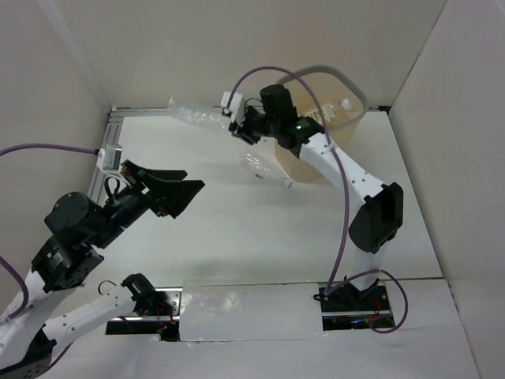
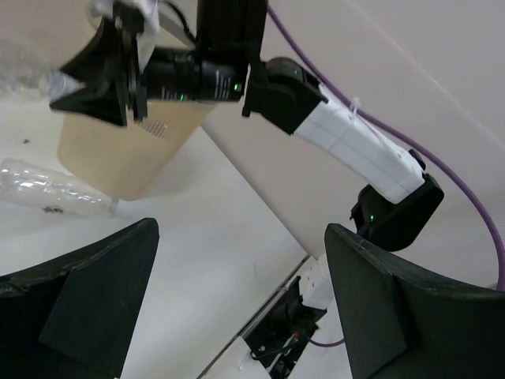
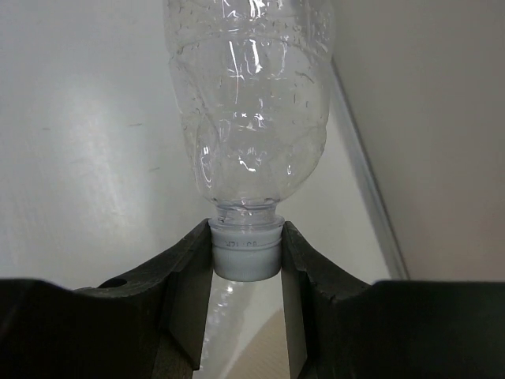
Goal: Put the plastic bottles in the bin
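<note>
Pinching the white cap (image 3: 247, 257) of a clear bottle (image 3: 248, 103), the right gripper (image 3: 246, 245) has its fingers pressed against both sides of the cap, and the crinkled body runs straight out beyond the fingertips, in line with them. Seen from above, this bottle lies near the back wall (image 1: 260, 47), its long axis pointing toward the far left corner, so its base faces away from the bin (image 1: 304, 166). The body is lifted off the table (image 1: 237, 237). The bin stands on the right arm's own side, just behind the wrist, with the forearm crossing in front of it. To get there, the hand would likely have to swing back to the right with the body trailing on the outside of the turn. The judgement that matters is height: gripped only by its cap, the bottle may sag or swivel, and its far end has to pass over the rim before release. A second bottle (image 1: 264, 170) lies on its side on the table, just beside the bin's near wall, between the two arms. The left gripper (image 2: 241, 237) hovers well apart from both bottles, its fingers spread wide and holding nothing. The right arm is clearly nearer to the bin.
</note>
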You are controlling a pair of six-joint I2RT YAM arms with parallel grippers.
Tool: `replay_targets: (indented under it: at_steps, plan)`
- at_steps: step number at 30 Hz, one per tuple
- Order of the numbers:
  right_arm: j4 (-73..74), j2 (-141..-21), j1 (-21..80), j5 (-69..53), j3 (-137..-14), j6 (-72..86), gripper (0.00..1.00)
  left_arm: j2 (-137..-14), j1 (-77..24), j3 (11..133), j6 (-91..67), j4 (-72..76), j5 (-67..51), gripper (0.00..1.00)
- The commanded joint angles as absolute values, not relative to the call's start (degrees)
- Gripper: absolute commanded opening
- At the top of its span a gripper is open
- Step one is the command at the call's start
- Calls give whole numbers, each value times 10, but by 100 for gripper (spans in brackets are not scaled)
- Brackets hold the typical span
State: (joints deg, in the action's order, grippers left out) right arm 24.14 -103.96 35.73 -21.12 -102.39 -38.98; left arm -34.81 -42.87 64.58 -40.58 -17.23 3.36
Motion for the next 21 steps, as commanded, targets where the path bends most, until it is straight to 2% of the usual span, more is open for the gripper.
replay_targets:
  at_steps: [1, 10, 16, 21]
  plan:
    - [225, -988, 300, -201, -1065, -357, 0, -390, -427, 657, -384, -105, -41, 99]
    - [190, -912, 143, -181, -1049, -280, 0, -475, -427, 635, -401, -57, -83, 99]
    - [228, -901, 69, -232, -1020, -260, 1, -594, -432, 664, -438, -120, 6, 99]
    - [276, -901, 49, -250, -1020, -272, 10, -704, -432, 709, -483, -152, 68, 99]
